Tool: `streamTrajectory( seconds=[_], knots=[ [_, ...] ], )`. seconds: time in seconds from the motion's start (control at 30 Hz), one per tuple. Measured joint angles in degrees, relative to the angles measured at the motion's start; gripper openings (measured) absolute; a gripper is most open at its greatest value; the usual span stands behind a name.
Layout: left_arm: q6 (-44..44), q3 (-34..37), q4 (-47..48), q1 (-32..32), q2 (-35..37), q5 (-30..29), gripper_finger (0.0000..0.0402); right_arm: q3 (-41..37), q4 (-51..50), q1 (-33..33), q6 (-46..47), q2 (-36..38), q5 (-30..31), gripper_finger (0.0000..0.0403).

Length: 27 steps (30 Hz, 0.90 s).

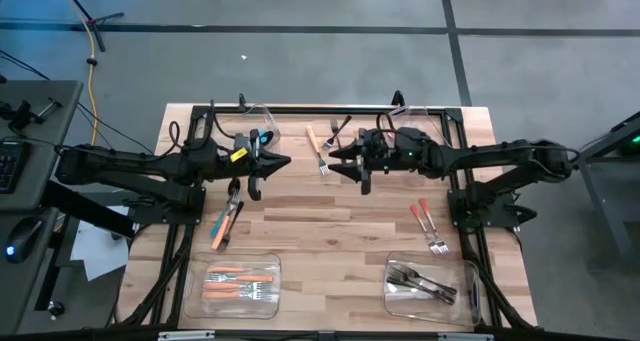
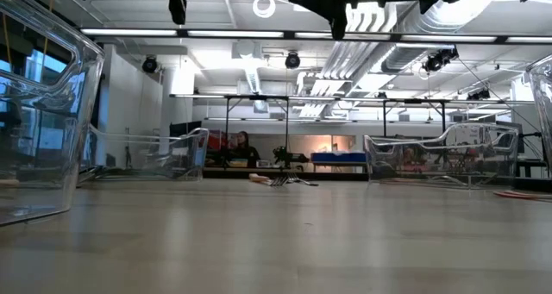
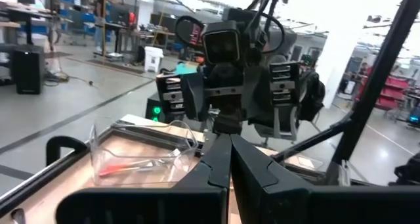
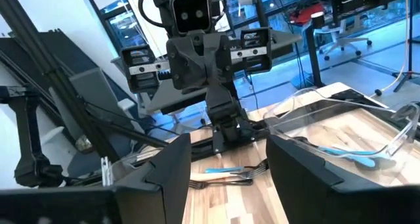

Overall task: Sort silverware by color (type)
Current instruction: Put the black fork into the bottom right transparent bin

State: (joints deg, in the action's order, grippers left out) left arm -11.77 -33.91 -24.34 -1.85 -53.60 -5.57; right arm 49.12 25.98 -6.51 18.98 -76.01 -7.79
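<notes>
High view: both dark arms reach in over the pale wooden surface (image 1: pixel 330 231) toward its middle. Left tool (image 1: pixel 283 163) has its fingers pressed together, nothing between them. Right tool (image 1: pixel 337 163) has its fingers standing apart, also carrying nothing; the right wrist view confirms a clear gap. Both hang above the boards; the low view shows the right one's tips up at the top edge, well off the wood.

Silverware lies scattered. A loose cluster with a tan-orange-handled fork and dark pieces (image 1: pixel 328 141) sits between the two tools, toward the far edge. A teal- and orange-handled pair (image 1: pixel 227 221) lies beside the left arm. Two red-orange-handled forks (image 1: pixel 430 226) lie on the right side. Sorted so far: orange-handled pieces in the near-left clear plastic bin (image 1: pixel 275 259), dark metal pieces in the near-right clear plastic bin (image 1: pixel 470 293). Two more clear bins stand at the far edge; the right wrist view shows a teal-handled spoon (image 4: pixel 351 156) in one.

Judgement: a pick is being set up, probably by the right tool on the middle cluster. To do it well:
- single out one piece; the cluster overlaps
- turn the fingers across the handle, not along it
- come straight down, fingers straddling the handle
- close only at the wood
- match handle colour to bin before carrying
</notes>
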Motion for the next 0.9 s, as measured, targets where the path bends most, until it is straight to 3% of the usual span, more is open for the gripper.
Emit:
streamTrajectory(
  seconds=[0.33, 0.47, 0.67, 0.9],
  knots=[
    [0.0, 0.0, 0.2, 0.0, 0.0, 0.3, 0.0, 0.0, 0.0, 0.0, 0.0, 0.0, -0.2, 0.0171],
    [0.0, 0.0, 0.4, 0.0, 0.0, 0.4, 0.0, 0.0, 0.0, 0.0, -0.6, 0.0, -0.2, 0.0124],
    [0.0, 0.0, 1.0, 0.0, 0.0, 0.4, 0.0, 0.0, 0.0, 0.0, -2.1, 0.0, -0.3, 0.0013],
    [0.0, 0.0, 1.0, 0.0, 0.0, 0.4, 0.0, 0.0, 0.0, 0.0, -2.6, 0.0, -2.3, 0.0005]
  ],
)
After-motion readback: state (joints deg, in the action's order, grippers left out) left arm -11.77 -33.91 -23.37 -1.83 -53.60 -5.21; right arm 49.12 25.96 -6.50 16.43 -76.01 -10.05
